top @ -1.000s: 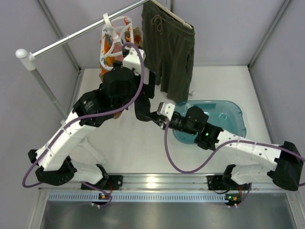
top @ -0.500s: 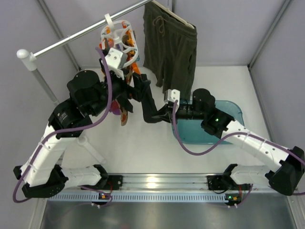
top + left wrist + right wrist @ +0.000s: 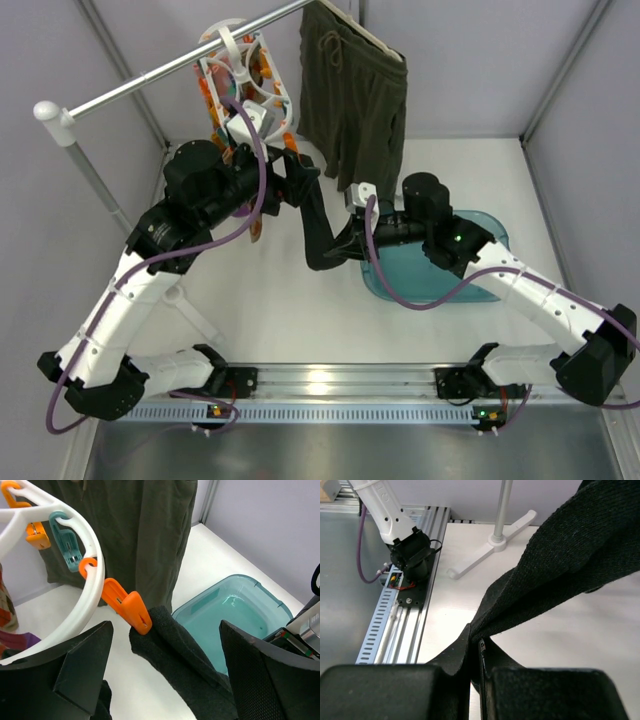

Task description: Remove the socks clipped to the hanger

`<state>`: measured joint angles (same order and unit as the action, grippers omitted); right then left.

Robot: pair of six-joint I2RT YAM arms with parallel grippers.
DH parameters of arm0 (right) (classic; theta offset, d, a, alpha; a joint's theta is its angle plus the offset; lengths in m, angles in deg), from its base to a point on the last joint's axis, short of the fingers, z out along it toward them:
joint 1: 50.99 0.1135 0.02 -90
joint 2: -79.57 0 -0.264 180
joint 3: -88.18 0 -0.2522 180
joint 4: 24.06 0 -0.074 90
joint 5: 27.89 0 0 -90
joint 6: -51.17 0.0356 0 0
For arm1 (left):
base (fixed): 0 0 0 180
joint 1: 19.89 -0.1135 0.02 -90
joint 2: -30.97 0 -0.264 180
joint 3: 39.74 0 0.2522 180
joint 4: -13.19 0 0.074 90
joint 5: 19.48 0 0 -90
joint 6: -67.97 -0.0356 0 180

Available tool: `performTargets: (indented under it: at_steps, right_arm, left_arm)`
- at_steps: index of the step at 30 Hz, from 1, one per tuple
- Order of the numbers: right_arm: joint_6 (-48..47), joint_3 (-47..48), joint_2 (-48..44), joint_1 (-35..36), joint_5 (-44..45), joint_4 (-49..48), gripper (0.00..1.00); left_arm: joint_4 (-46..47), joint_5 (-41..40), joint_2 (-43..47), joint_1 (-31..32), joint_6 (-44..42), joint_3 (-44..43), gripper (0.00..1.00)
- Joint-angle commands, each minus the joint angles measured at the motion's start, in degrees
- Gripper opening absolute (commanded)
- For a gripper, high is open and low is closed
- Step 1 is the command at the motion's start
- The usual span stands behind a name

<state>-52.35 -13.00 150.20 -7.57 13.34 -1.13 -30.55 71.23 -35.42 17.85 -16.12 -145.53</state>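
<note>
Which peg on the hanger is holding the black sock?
The lowest orange peg, biting the black sock; the teal peg above it hangs empty.

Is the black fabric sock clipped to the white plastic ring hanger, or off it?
Clipped: an orange peg on the white ring hanger grips the black sock.

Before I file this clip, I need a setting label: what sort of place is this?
Probably a lab test cell staged as a laundry-drying corner: a silver metal clothes rail carrying a white plastic ring-shaped clip hanger and olive-green drawstring shorts, and a translucent teal plastic tub.
</note>
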Motion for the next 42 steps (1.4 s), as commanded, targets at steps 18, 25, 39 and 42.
performTargets:
  at_steps: [18,25,39,42]
  right_arm:
    - [-1.69,4.12,-1.02,-0.62,-12.41,3.14,0.0]
    - [-1.94,3.75,0.38,-0.53,-12.03,2.67,0.0]
    - [-6.95,7.19,5.66,-0.53,-15.47,7.26,0.0]
    - [-8.01,7.8,6.53,-0.53,-15.39,9.8,0.0]
  left_arm:
    - [22.68,-5.28,4.08,-0.91,5.95,12.48,0.96]
    - [24.35,-6.96,6.62,-0.82,10.08,15.04,0.98]
    - [33.92,3.86,3.64,-0.91,6.21,14.33,0.83]
    - [36.12,4.13,2.67,-0.91,6.65,14.33,0.72]
